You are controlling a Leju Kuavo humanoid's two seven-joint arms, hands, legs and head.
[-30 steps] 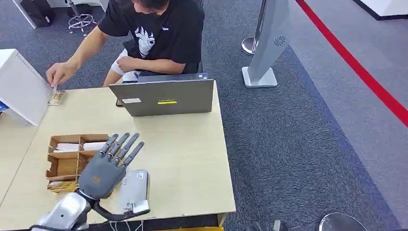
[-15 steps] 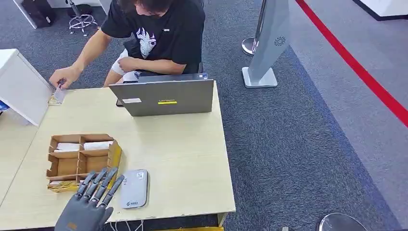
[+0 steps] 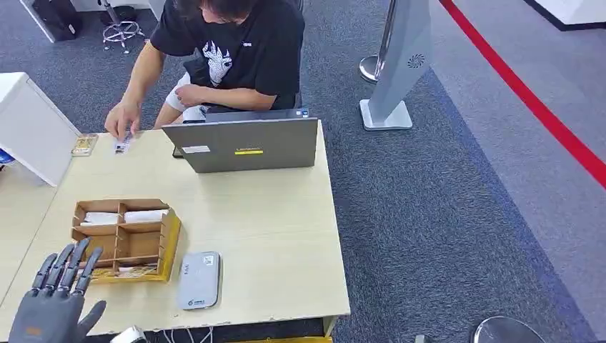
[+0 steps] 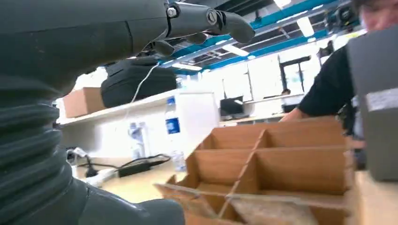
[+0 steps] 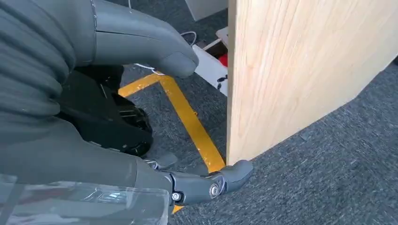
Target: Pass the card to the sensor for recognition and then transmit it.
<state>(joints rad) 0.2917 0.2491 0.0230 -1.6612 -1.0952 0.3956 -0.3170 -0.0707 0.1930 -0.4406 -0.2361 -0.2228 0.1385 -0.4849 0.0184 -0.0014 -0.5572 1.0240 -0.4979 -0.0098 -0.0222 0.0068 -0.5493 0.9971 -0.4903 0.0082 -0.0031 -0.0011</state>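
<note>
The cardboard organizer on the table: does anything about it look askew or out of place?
Nothing stands out. The cardboard organizer lies flat and roughly square to the table, white items in its far compartments. The grey card reader lies beside it, apart.

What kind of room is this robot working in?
Probably an office or exhibition hall: grey carpet with a red barrier belt above it, a light wooden desk carrying a grey laptop, and a seated person.

matt pale wood table [image 3: 271, 236], brown cardboard tray [image 3: 170, 239], rough grey carpet [image 3: 443, 214].
</note>
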